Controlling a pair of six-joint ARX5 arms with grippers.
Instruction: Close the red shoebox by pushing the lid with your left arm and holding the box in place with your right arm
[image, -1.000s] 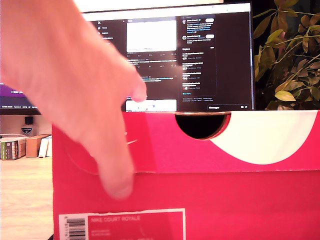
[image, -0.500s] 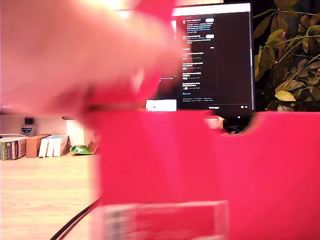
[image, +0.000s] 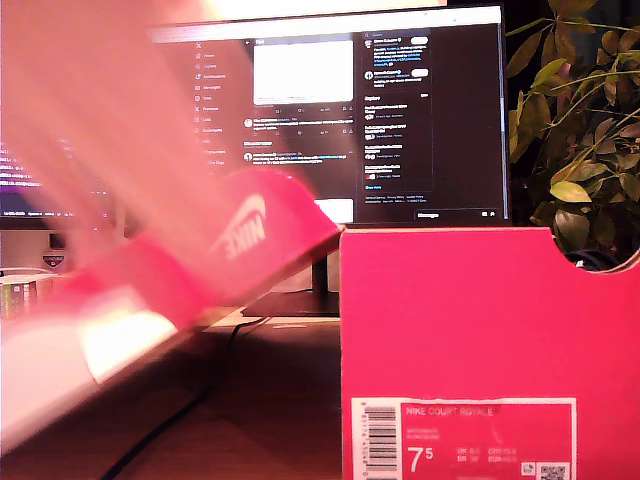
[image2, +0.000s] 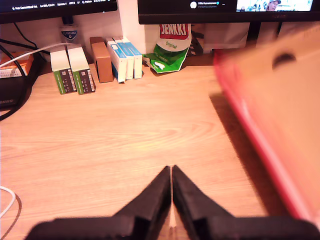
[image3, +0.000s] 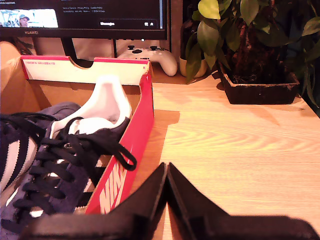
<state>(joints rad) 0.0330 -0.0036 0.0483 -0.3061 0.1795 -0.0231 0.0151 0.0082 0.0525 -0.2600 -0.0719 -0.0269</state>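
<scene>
Both my first tool (image2: 171, 172) and my second tool (image3: 167, 170) are clenched empty over bare wooden tabletop (image2: 125, 130), the second just beside the open red cardboard shoebox's (image3: 130, 165) side edge.

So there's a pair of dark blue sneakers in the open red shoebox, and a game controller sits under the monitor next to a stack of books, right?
Nearly. In the second wrist view the game controller sits beside a potted plant, not books. The sneakers are in the open shoebox.
</scene>
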